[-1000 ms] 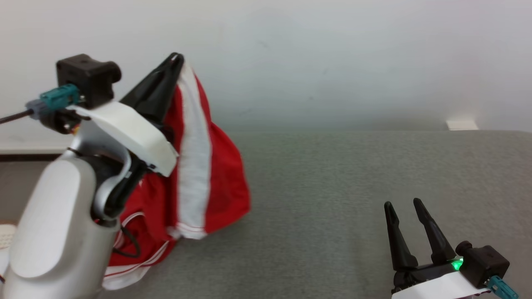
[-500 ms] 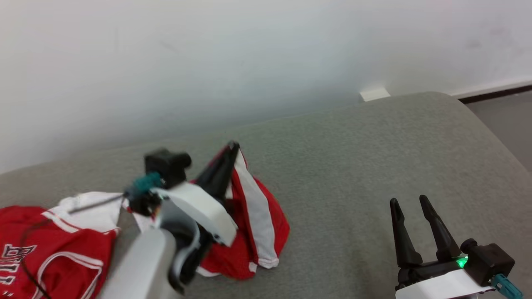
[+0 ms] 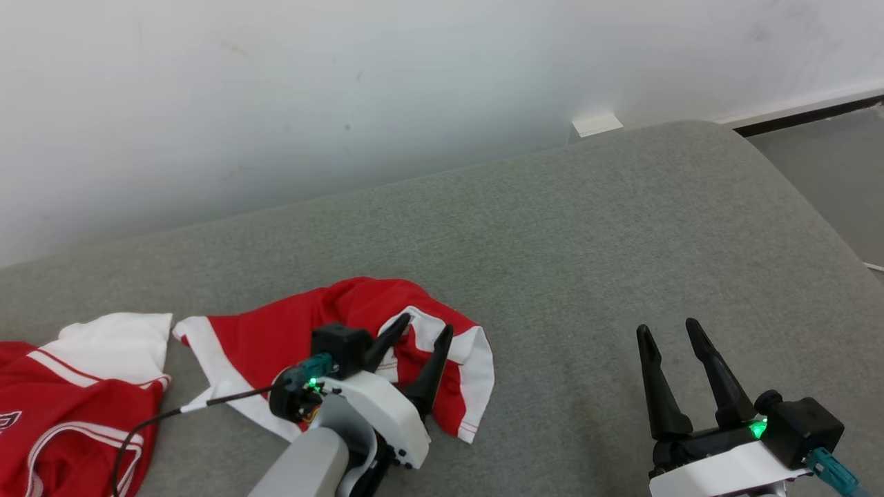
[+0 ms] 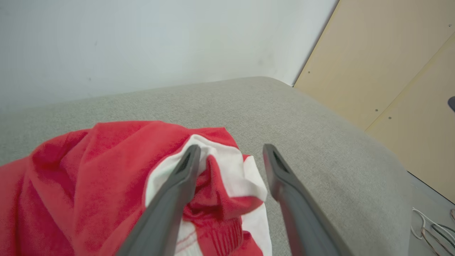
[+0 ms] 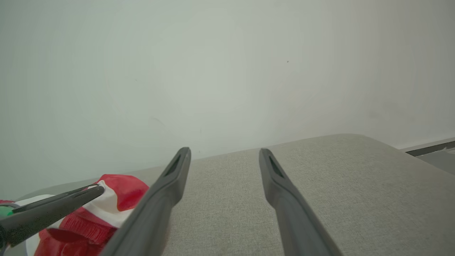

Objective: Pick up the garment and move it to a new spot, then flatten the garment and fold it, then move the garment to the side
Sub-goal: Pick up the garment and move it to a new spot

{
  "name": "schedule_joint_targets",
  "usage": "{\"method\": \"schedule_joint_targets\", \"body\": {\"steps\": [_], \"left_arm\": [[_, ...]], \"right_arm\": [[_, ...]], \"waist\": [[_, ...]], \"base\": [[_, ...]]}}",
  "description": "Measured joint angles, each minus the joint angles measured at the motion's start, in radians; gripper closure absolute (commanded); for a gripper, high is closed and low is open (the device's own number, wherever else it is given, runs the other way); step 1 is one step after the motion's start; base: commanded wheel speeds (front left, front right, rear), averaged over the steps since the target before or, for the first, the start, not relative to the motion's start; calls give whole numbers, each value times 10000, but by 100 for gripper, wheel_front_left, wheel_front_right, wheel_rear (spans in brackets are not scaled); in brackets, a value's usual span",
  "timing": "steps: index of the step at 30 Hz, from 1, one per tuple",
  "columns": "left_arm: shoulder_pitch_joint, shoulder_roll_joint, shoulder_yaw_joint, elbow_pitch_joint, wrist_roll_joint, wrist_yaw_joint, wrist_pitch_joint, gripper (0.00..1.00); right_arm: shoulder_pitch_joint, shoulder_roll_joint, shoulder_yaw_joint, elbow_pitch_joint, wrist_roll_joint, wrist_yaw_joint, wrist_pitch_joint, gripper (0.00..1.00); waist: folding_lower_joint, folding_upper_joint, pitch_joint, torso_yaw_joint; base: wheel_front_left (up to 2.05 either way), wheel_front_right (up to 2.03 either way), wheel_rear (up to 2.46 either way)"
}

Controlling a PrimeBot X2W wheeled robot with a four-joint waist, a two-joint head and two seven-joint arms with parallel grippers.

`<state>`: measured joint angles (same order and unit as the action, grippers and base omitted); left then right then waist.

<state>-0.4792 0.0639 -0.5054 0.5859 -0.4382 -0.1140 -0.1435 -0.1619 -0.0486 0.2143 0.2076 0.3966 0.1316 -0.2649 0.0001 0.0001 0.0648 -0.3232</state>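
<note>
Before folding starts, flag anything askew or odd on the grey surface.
The red-and-white garment lies crumpled, not flat, beneath the open left gripper. A second red garment lies further left. Nothing looks damaged.

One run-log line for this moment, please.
left gripper: open over crumpled red-and-white fabric garment | right gripper: open, empty | garment: lying unfolded on grey cloth-covered table

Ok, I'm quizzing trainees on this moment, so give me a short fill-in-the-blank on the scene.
The left gripper, above the red and white garment, has its jaws ___.
The table under the garment is ___ in colour.
The right gripper holds ___.
Missing: open; grey; nothing.
</note>
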Motion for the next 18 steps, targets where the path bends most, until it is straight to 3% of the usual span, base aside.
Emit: {"method": "schedule_joint_targets", "body": {"steps": [7, 18], "left_arm": [[-108, 123, 153, -660, -40, 21, -769, 0], [1614, 1135, 1524, -3336, 82, 1266, -1179, 0]], "right_arm": [[34, 2, -82, -2, -265, 0, 0, 0], [314, 0, -385, -144, -445, 2, 0, 0]], "waist": [[0, 0, -232, 644], [0, 0, -646, 1678]], "base": [[0, 0, 0], [0, 0, 0]]}}
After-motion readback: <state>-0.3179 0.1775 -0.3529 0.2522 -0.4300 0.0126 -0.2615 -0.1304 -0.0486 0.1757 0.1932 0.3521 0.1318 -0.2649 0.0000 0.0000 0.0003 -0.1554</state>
